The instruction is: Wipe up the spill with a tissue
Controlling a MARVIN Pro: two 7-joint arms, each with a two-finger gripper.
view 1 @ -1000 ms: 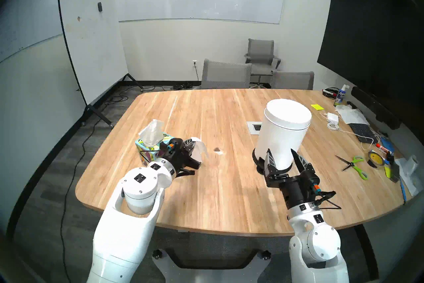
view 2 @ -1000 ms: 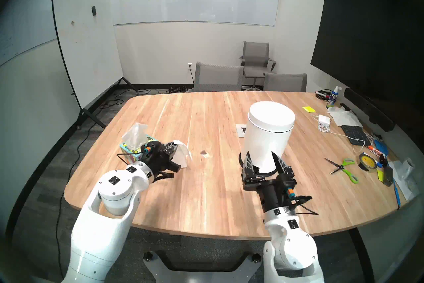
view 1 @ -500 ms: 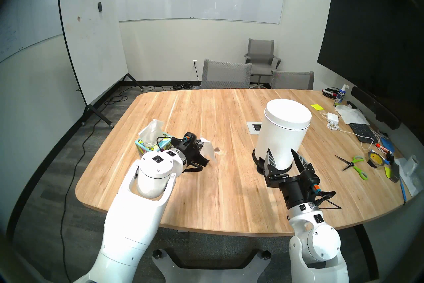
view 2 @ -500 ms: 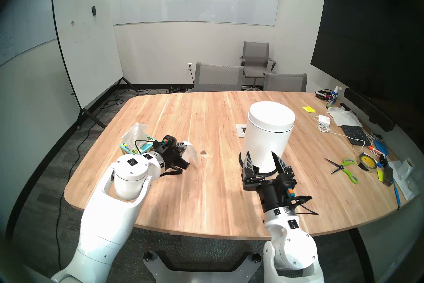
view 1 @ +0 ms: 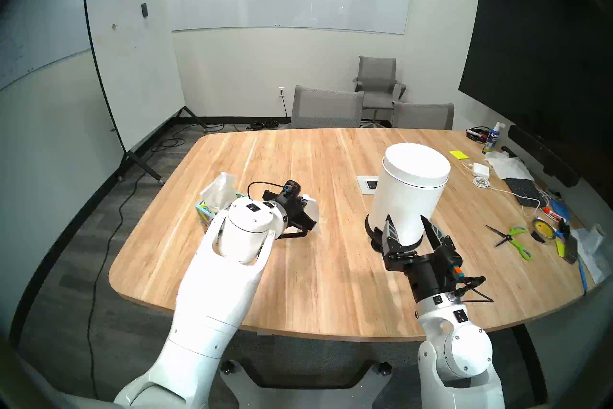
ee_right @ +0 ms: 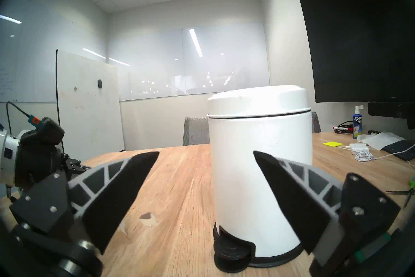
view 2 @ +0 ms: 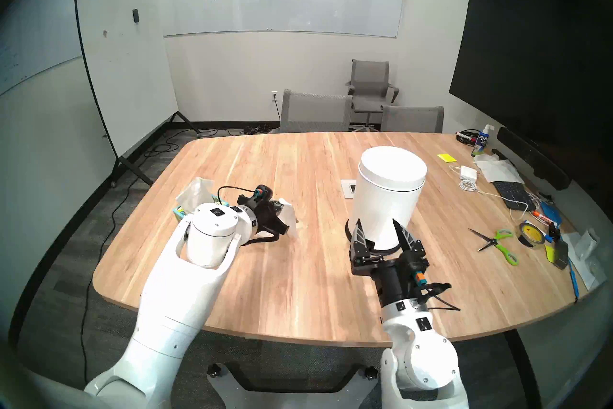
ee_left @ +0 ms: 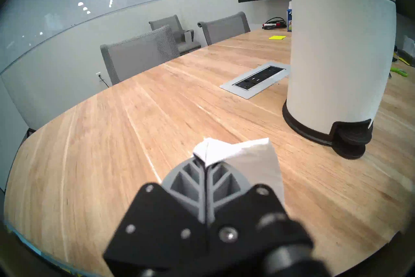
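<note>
Tissue [ee_left: 238,157], one white sheet, is pinched between the pressed-together fingers of the left hand [ee_left: 205,164]; a crumpled tip pokes out past the fingertips and the rest hangs down toward the desk [view 1: 331,265] on the side nearer the bin. In the head views the sheet [view 1: 311,210] drapes off the front of the left hand [view 1: 303,204], which is angled downward over the wood.

One spill [ee_right: 147,217] shows only in the right wrist view: a small dark brown blotch with a pale glossy patch beside it, lying on the desk between that camera's two fingers. In both head views the hanging tissue and the left hand cover the spot, so whether the sheet touches the liquid cannot be told.

One tissue box [view 1: 205,210] with a leaf print sits just behind the left wrist, a further white sheet [view 1: 219,192] standing up from its top.

One white pedal bin [view 1: 408,189] with a black base stands upright, well to the right of the tissue. One socket plate [view 1: 368,185] is set into the desk just behind it.

Right hand [view 1: 409,227] is spread wide, its two fingers either side of the bin's lower part as the head views see it, gripping nothing.

Three grey chairs [view 1: 326,108] stand beyond the far edge. One pair of green-handled scissors [view 1: 512,237] lies among clutter at the right.
</note>
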